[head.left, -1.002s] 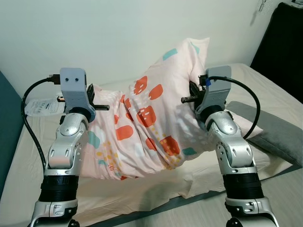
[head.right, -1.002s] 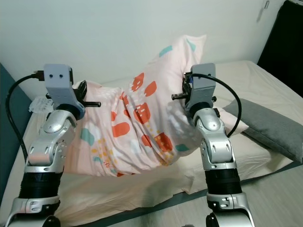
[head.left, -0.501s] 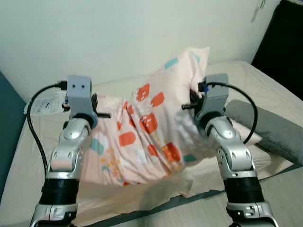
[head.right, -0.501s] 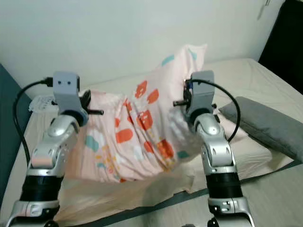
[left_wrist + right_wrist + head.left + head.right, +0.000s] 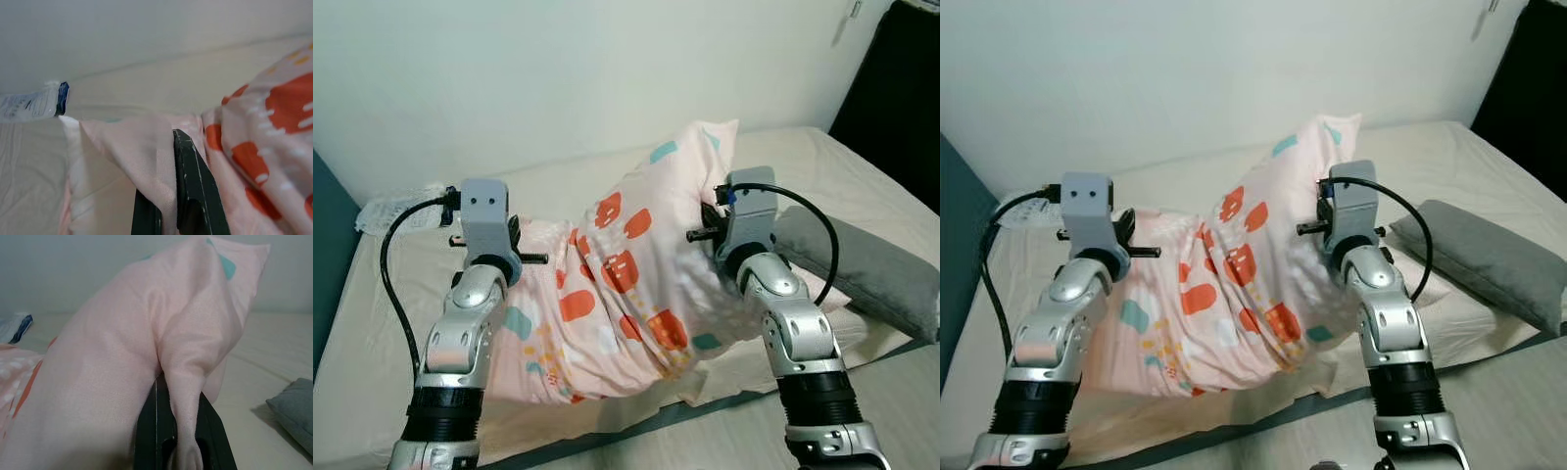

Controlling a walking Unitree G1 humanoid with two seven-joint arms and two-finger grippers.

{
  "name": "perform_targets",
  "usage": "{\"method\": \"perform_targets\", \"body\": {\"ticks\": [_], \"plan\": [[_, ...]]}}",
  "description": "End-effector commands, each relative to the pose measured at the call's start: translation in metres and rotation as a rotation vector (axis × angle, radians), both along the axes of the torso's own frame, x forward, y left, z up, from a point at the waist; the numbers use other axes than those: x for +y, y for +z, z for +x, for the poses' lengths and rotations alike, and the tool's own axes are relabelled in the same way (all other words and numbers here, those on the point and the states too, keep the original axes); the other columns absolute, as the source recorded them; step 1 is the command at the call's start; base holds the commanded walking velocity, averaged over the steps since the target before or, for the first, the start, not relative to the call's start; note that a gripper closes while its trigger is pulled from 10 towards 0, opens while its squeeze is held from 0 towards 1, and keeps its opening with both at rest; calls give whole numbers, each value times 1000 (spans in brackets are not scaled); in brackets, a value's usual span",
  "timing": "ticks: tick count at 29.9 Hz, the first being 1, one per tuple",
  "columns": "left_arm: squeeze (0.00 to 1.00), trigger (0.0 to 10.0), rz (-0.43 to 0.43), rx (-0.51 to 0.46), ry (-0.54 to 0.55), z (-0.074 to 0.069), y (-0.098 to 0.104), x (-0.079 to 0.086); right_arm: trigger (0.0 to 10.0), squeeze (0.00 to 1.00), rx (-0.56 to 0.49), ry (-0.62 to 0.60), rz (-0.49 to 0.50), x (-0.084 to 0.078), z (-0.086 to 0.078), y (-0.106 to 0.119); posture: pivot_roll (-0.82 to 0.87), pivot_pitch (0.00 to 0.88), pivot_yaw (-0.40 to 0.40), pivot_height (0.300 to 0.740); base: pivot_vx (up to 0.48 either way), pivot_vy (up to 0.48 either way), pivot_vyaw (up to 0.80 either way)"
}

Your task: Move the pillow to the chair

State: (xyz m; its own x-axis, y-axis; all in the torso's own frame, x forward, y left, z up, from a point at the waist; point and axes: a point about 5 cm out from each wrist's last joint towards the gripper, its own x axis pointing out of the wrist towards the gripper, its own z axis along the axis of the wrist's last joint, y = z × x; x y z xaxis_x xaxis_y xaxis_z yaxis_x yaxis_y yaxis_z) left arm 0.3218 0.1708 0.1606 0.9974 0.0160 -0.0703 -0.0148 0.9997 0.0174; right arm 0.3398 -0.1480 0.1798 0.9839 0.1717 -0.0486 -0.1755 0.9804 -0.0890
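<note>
Left gripper [image 5: 168, 196] is clamped on a fold of the pillow [image 5: 617, 284] fabric, black fingers [image 5: 195, 191] pinching the pink cloth btw them at the pillow's left end. Right gripper [image 5: 178, 431] is doing the same on the other side, clenched on a bunched-up ridge of cloth near the pillow's upper right corner. So the pillow hangs btw both arms, raised off the bed [image 5: 382, 323], sagging in the middle w/ its lower edge near the mattress front. It's pink w/ orange blobs, teal patches and small yellow dots, one corner sticking up toward the wall [image 5: 558, 69]. Grey pillow [image 5: 871, 264] lies on the bed to the right, close to the pink one. Plastic package [image 5: 396, 208] w/ print sits at the far left by the wall. Strip of floor [image 5: 724, 436] along the bed's front edge.
</note>
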Motion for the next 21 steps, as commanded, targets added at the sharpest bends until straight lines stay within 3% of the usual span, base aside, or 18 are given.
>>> {"method": "perform_targets", "body": {"ticks": [1, 12, 21], "plan": [[0, 10000, 23, -32, -19, -1, 2, -3, 10000, 0, -38, 24, -15, 5, 2, 5, -8, 47, -24, 740, 0, 0, 0], [0, 10000, 9, -32, -25, -1, -1, -5, 10000, 0, -45, 1, -7, 4, 2, 1, -1, 31, -11, 740, 0, 0, 0], [0, 10000, -26, -109, -60, -3, 2, -12, 10000, 0, -93, -40, 4, 0, -2, 3, -7, 40, 15, 740, 0, 0, 0]]}}
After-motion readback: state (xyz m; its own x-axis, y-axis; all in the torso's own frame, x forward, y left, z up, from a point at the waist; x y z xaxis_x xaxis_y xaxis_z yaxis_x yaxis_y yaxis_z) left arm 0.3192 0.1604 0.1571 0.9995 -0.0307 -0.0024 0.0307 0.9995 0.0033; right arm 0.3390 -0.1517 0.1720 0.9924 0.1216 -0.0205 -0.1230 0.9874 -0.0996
